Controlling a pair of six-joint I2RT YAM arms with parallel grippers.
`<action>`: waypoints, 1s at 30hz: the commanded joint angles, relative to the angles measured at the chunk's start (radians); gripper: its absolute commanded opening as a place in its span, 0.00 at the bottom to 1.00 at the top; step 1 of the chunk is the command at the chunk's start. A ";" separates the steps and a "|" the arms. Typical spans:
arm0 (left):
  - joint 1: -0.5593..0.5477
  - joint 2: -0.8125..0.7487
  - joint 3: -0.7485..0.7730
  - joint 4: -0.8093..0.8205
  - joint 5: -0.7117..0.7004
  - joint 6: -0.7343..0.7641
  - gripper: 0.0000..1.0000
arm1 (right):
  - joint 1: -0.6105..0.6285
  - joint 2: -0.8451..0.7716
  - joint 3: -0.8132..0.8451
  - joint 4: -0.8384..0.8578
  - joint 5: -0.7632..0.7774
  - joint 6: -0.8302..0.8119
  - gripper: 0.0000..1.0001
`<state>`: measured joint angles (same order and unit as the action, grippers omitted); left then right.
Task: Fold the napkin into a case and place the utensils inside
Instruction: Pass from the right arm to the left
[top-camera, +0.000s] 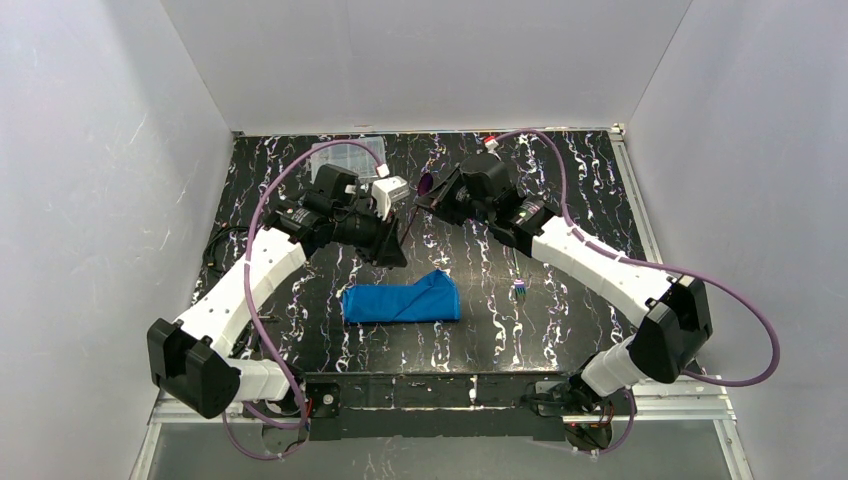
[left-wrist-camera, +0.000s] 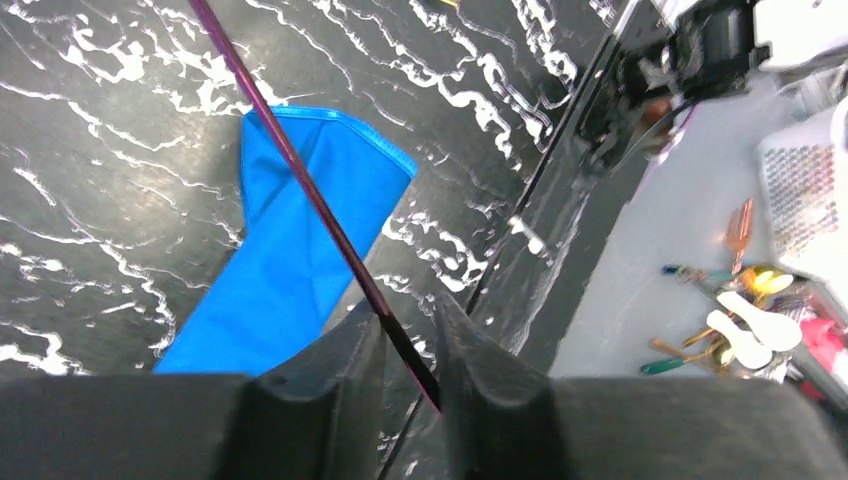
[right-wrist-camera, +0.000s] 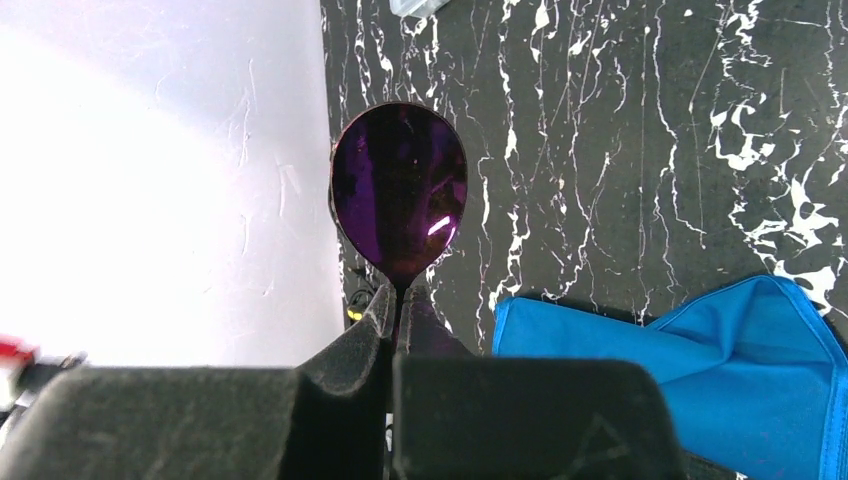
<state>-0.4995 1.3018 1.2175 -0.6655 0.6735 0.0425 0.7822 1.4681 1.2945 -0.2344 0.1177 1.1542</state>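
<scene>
1. Top external view: case (top-camera: 400, 300) lies flat on the table (top-camera: 570, 210) just ahead of the arm bases; it is a narrow blue pouch with its diagonal flap edge toward the right end; folding looks done.
2. Loose utensil (top-camera: 519, 291), small and green-purple, lies on the table right of the case, apart from it.
3. Left gripper (left-wrist-camera: 410, 320) hovers just beyond the case; its fingers stand a little apart with a thin purple stick (left-wrist-camera: 310, 190) running between them; the stick is probably a utensil handle seen edge-on; I cannot tell whether it is clamped or only passing through.
4. Right gripper (right-wrist-camera: 397, 300) is farther back and raised; its pads are pinched together on the neck of the purple spoon (right-wrist-camera: 400, 190); the bowl sticks out past the fingertips; nothing has reached the case.
5. Clear box (top-camera: 345, 156) sits farthest back, near the rear wall.
6. Judged step: loading the utensils, with the spoon first.
7. Judged next move: close the left gripper on the spoon's handle and let go with the right, then bring the spoon down and across to the flap edge, line it up along the pouch and slide it under the flap; the cloth is thin and shiny and will likely skid or bunch, so the right gripper may need to pin or lift the flap; which edge opens is not clear.
</scene>
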 joint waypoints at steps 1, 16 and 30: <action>-0.004 -0.014 0.010 0.002 0.042 0.026 0.03 | 0.019 0.020 0.072 0.081 -0.009 0.013 0.01; 0.074 -0.191 -0.036 -0.243 0.315 0.176 0.00 | -0.241 -0.115 -0.033 0.137 -0.985 -0.581 0.86; 0.163 -0.161 -0.006 -0.510 0.562 0.313 0.00 | -0.278 -0.234 -0.083 0.181 -1.228 -0.692 0.74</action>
<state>-0.3428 1.1496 1.2007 -1.1191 1.1217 0.3340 0.5045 1.2625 1.2335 -0.0746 -1.0134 0.5144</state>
